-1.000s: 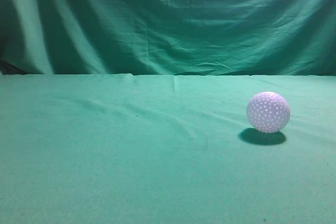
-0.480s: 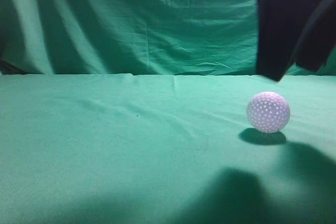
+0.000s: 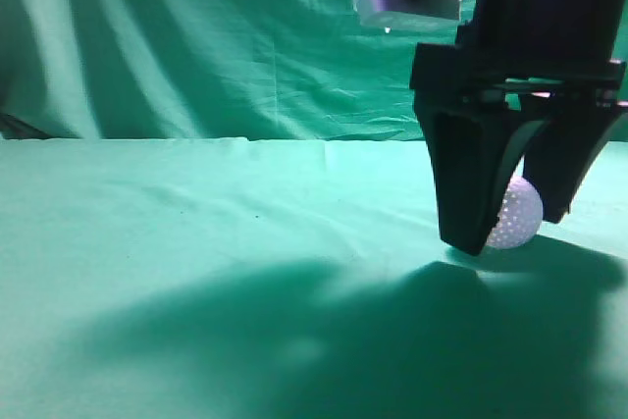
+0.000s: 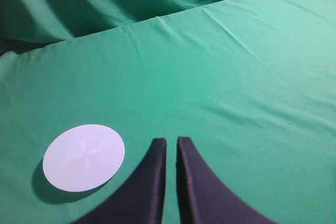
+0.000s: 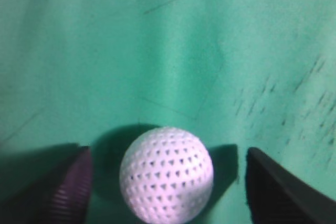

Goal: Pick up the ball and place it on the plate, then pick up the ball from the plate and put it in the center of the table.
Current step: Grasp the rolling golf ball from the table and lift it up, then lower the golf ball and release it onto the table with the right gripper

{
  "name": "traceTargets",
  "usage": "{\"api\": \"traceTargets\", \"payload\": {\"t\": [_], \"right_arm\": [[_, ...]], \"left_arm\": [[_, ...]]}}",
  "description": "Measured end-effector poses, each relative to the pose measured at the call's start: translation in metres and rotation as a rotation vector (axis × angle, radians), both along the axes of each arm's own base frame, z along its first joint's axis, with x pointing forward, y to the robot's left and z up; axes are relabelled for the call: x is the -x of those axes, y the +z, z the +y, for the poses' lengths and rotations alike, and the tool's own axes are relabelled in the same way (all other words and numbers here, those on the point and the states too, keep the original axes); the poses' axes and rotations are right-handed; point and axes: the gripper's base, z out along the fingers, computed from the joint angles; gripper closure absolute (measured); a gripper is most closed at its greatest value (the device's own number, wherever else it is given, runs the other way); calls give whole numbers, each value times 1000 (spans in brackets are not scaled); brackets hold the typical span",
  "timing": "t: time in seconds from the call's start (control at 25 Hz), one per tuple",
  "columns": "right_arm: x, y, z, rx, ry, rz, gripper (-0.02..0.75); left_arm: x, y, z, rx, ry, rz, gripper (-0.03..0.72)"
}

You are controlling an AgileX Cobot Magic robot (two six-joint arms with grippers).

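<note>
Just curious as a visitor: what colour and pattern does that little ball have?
The ball is white, covered all over in small dimples, like a golf ball. The right wrist view shows it best.

The ball [image 3: 517, 215] sits on the table [image 3: 196, 291] at the right of the exterior frame, between the two fingers of the right gripper [image 3: 510, 228], touching neither. Behind the table hangs a curtain [image 3: 196, 46]. In the left wrist frame, a plate [image 4: 83, 157] lies lower left, beside the left gripper [image 4: 171, 148].

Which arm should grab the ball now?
Right. Its tool is open and straddles the ball on the table, with gaps either side. The left tool is nearly shut, away beside the plate.
</note>
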Motion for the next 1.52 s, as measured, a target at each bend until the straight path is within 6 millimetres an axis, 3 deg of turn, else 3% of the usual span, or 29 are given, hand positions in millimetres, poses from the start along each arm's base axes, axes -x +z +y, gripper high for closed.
{"api": "traceTargets", "payload": {"t": [0.16,0.24,0.28,0.48,0.64,0.72,0.88,1.0,1.24,1.4,1.52], "right_arm": [[-1,-5,1,6,-8,10,309],[-1,-7,1,7,-12,14,414],[-1,-7,1,7,-14,15,426],[-9,5,9,-18,-20,1,416],[-33,47,29,-96,-25,-81,416],[-46,74,43,-158,-13,-160,416],[-67,109,76,-227,43,-244,416],[-78,110,107,-228,103,-243,416],[-102,56,158,-194,146,-178,416],[-115,22,171,-169,148,-148,416],[-118,6,175,-165,148,-143,416]], "left_arm": [[0,0,0,0,0,0,639],[0,0,0,0,0,0,639],[0,0,0,0,0,0,639],[0,0,0,-2,0,0,639],[0,0,0,-2,0,0,639],[0,0,0,-2,0,0,639],[0,0,0,-2,0,0,639],[0,0,0,-2,0,0,639],[0,0,0,-2,0,0,639],[0,0,0,-2,1,-1,639],[0,0,0,-3,0,-1,639]]}}
